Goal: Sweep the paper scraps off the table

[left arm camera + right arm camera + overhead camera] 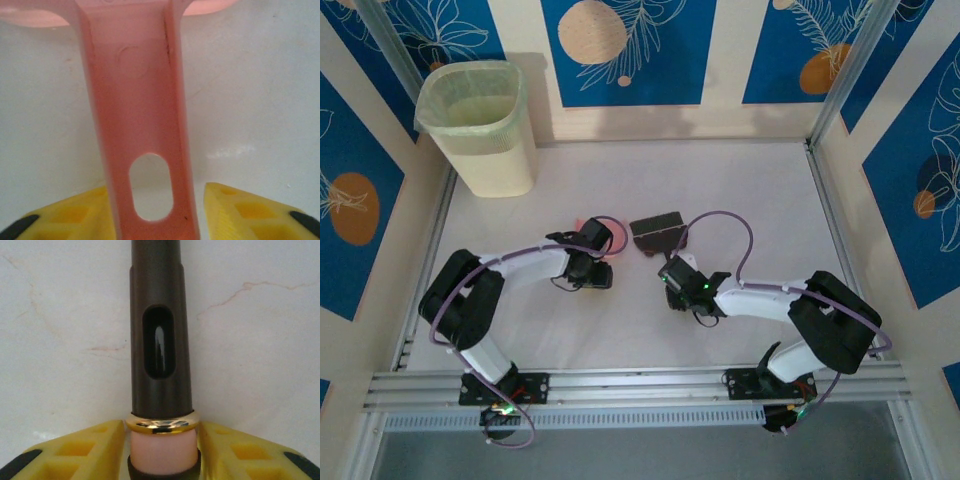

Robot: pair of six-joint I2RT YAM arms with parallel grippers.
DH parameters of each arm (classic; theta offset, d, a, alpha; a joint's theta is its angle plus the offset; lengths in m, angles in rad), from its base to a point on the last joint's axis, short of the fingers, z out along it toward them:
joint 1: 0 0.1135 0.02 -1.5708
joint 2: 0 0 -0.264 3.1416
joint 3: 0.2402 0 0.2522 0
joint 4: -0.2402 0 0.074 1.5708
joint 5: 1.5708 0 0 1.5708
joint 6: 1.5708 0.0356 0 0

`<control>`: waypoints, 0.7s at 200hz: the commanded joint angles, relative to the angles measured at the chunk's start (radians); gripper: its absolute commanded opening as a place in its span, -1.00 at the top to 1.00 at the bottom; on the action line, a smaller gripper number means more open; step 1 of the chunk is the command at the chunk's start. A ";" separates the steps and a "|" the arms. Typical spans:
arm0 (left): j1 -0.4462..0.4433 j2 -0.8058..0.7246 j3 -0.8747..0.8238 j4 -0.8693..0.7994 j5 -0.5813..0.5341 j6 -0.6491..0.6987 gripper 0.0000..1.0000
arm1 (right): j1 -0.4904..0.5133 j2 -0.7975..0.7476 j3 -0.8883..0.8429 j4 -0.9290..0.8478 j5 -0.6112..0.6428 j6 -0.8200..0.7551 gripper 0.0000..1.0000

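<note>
A pink dustpan point(580, 224) lies on the table point(740, 190), mostly hidden under my left arm. Its pink handle point(135, 115) with an oval hole runs between the yellow fingers point(240, 207) of my left gripper point(155, 200) point(588, 252), and a gap shows beside the right finger, so that gripper is open. A dark brush point(657, 233) lies just right of it. The brush handle point(161, 340), with a gold ring and a pink section, sits between the fingers of my right gripper point(161, 440) point(676, 264), with slim gaps on both sides. The paper scraps are out of view.
A pale yellow bin point(480, 125) with a liner stands at the table's back left corner. Patterned beige-and-blue panels wall the table on three sides. An aluminium rail point(640, 385) runs along the near edge by the arm bases.
</note>
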 commanded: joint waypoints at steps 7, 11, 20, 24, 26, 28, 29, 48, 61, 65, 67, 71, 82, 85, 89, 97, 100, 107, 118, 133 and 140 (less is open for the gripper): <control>-0.009 -0.074 0.002 -0.003 0.054 0.016 -0.14 | 0.005 -0.074 -0.029 0.019 -0.027 0.016 -0.21; -0.010 -0.083 0.001 -0.002 0.056 0.016 -0.16 | 0.006 -0.084 -0.034 0.023 -0.024 0.015 -0.28; -0.009 -0.109 -0.005 0.004 0.062 0.015 -0.24 | 0.007 -0.113 -0.048 0.030 -0.017 0.018 -0.40; -0.009 -0.121 -0.009 0.007 0.064 0.014 -0.31 | 0.008 -0.127 -0.053 0.032 -0.015 0.020 -0.43; -0.009 -0.130 -0.010 0.009 0.064 0.015 -0.36 | 0.007 -0.134 -0.054 0.033 -0.015 0.020 -0.44; -0.010 -0.137 -0.013 0.010 0.064 0.015 -0.39 | 0.008 -0.142 -0.057 0.035 -0.013 0.020 -0.45; -0.010 -0.142 -0.013 0.011 0.064 0.015 -0.39 | 0.008 -0.145 -0.059 0.035 -0.012 0.020 -0.45; -0.016 -0.238 -0.042 0.037 0.042 0.011 -0.43 | 0.010 -0.241 -0.101 0.054 0.007 0.026 -0.54; -0.016 -0.318 -0.077 0.065 0.008 0.010 -0.49 | 0.008 -0.332 -0.138 0.066 0.029 0.032 -0.58; -0.015 -0.338 -0.085 0.071 -0.005 0.006 -0.52 | 0.007 -0.351 -0.150 0.066 0.036 0.037 -0.58; -0.015 -0.352 -0.089 0.073 -0.012 0.005 -0.54 | 0.006 -0.371 -0.154 0.067 0.041 0.037 -0.59; -0.015 -0.377 -0.099 0.077 -0.027 0.004 -0.59 | 0.003 -0.397 -0.165 0.066 0.051 0.041 -0.60; -0.016 -0.439 -0.120 0.084 -0.074 0.001 -0.73 | -0.008 -0.466 -0.189 0.057 0.067 0.057 -0.63; -0.016 -0.452 -0.126 0.086 -0.090 -0.001 -0.77 | -0.013 -0.485 -0.197 0.055 0.068 0.061 -0.63; -0.015 -0.477 -0.133 0.085 -0.108 -0.003 -0.81 | -0.020 -0.510 -0.205 0.053 0.069 0.066 -0.64; -0.016 -0.527 -0.150 0.083 -0.156 -0.012 -0.98 | -0.033 -0.560 -0.223 0.048 0.071 0.077 -0.64; -0.015 -0.541 -0.156 0.084 -0.171 -0.015 -1.00 | -0.039 -0.575 -0.229 0.045 0.073 0.081 -0.64; -0.015 -0.587 -0.171 0.084 -0.208 -0.021 -1.00 | -0.049 -0.620 -0.242 0.033 0.079 0.092 -0.65; -0.015 -0.652 -0.192 0.086 -0.261 -0.032 -1.00 | -0.063 -0.681 -0.259 0.007 0.098 0.106 -0.69; -0.014 -0.735 -0.215 0.098 -0.330 -0.047 -1.00 | -0.082 -0.752 -0.276 -0.027 0.121 0.128 -0.70; -0.014 -0.770 -0.221 0.101 -0.357 -0.050 -1.00 | -0.089 -0.779 -0.281 -0.043 0.129 0.136 -0.70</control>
